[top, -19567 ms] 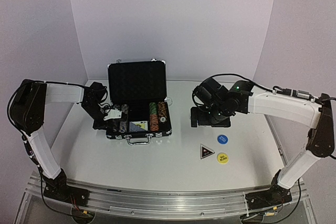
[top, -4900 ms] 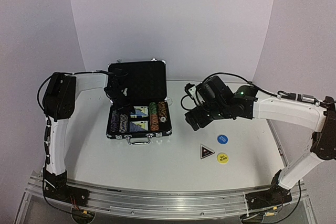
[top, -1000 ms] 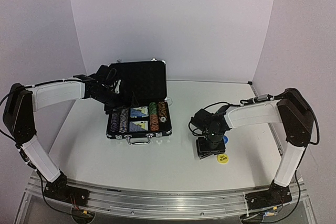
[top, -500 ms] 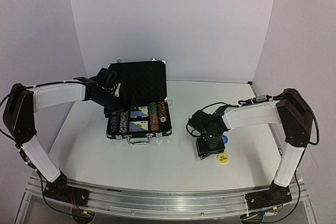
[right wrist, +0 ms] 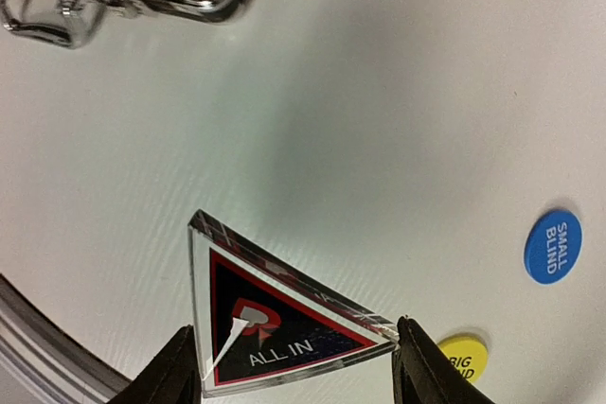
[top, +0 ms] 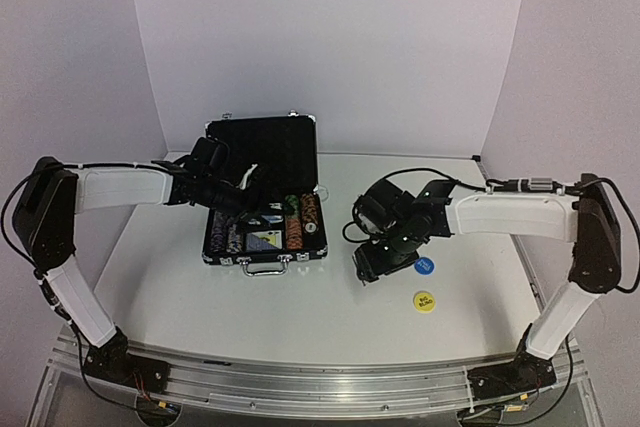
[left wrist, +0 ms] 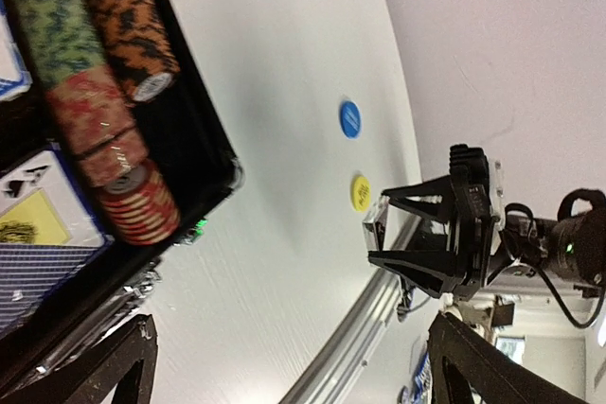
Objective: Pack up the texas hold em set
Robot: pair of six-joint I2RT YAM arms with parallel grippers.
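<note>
The black case (top: 262, 152) of the texas hold em set stands open at the back left, with rows of striped chips (top: 298, 219) and blue card decks (top: 264, 240) in its tray. My right gripper (top: 366, 267) hangs above the table right of the case, shut on the black triangular "ALL IN" marker (right wrist: 275, 328), which is pinched by its two corners. The blue button (top: 424, 266) and yellow button (top: 425, 301) lie on the table beside it. My left gripper (top: 243, 194) hovers open over the case's middle, holding nothing.
The case's silver handle (top: 264, 269) points toward the arms. In the left wrist view the chip rows (left wrist: 104, 73) fill the top left, and the right gripper (left wrist: 379, 229) shows beyond both buttons. An aluminium rail (top: 300, 372) runs along the table's near edge.
The right gripper has risen off the table with the triangular marker and shifted left toward the case. The left gripper has slid right, from the case's left edge to above its tray.
</note>
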